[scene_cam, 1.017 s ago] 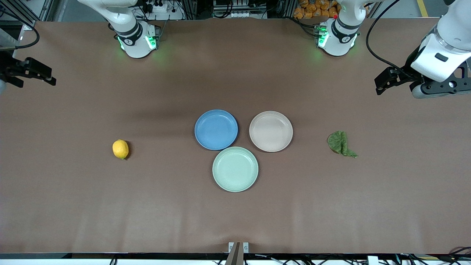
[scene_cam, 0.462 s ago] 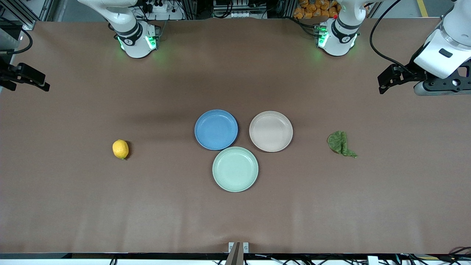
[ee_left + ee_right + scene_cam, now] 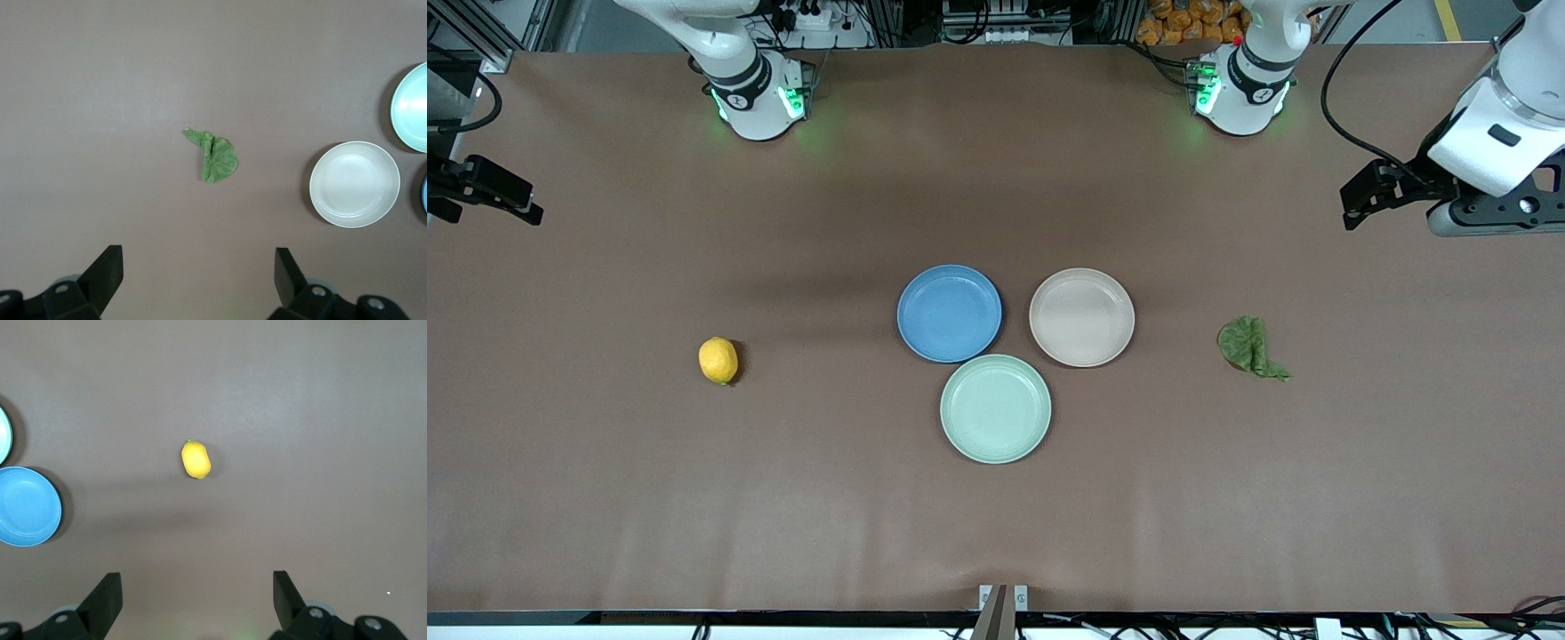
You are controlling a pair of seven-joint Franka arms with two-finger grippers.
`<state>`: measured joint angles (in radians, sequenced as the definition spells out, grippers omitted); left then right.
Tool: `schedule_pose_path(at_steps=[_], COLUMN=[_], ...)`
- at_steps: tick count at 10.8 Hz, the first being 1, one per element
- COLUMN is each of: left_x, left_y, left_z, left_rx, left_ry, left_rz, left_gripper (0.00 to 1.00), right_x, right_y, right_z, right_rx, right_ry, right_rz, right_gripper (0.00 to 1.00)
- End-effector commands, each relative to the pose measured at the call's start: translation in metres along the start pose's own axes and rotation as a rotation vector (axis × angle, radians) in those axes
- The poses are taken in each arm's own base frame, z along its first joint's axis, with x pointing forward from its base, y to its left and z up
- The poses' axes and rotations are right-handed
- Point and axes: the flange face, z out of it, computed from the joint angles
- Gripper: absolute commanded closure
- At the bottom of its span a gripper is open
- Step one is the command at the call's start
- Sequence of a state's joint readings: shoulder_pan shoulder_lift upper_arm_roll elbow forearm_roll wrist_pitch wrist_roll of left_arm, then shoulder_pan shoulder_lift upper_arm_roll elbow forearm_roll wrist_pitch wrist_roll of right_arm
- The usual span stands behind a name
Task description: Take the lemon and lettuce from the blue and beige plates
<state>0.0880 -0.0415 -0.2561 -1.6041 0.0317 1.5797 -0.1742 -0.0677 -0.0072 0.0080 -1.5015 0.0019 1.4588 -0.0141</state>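
Observation:
The lemon (image 3: 719,360) lies on the bare table toward the right arm's end, apart from the plates; it also shows in the right wrist view (image 3: 196,459). The lettuce (image 3: 1250,347) lies on the bare table toward the left arm's end, also in the left wrist view (image 3: 215,156). The blue plate (image 3: 949,313) and beige plate (image 3: 1082,317) sit side by side mid-table, both empty. My left gripper (image 3: 1356,200) hangs open and empty high over the table's left-arm end (image 3: 198,273). My right gripper (image 3: 511,197) hangs open and empty over the right-arm end (image 3: 197,595).
A pale mint-green plate (image 3: 996,408) sits empty, nearer the front camera than the other two plates and touching the blue one. The two arm bases (image 3: 758,93) (image 3: 1240,84) stand along the table's edge farthest from the front camera.
The right gripper has drawn slightly outward toward its own end of the table; the left one has barely moved. The lemon, lettuce and plates have not moved.

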Motion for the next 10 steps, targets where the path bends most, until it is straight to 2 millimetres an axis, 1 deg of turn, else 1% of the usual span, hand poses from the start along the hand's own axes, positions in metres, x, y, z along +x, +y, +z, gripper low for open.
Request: schedule_pose_path(at_steps=[1, 2, 3, 6, 10], left_x=[0.004, 0.004, 0.005, 0.006, 0.005], left_y=[-0.013, -0.024, -0.027, -0.034, -0.035], left_z=[-0.004, -0.004, -0.003, -0.003, -0.004], left_rx=[-0.015, -0.014, -0.015, -0.015, -0.015], left_ry=[0.006, 0.004, 0.004, 0.004, 0.005], left_rz=[0.009, -0.006, -0.009, 0.017, 0.015], left_gripper=[0.0, 0.0, 0.0, 0.0, 0.0], right_x=[0.004, 0.004, 0.004, 0.004, 0.004], right_y=[0.002, 0.001, 0.0, 0.002, 0.002], right_z=[-0.004, -0.004, -0.004, -0.004, -0.003], right_rx=[-0.011, -0.011, -0.011, -0.009, -0.009], right_ry=[0.003, 0.003, 0.002, 0.002, -0.001], right_rz=[0.013, 0.011, 0.009, 0.014, 0.014], right_gripper=[0.0, 0.0, 0.0, 0.0, 0.0])
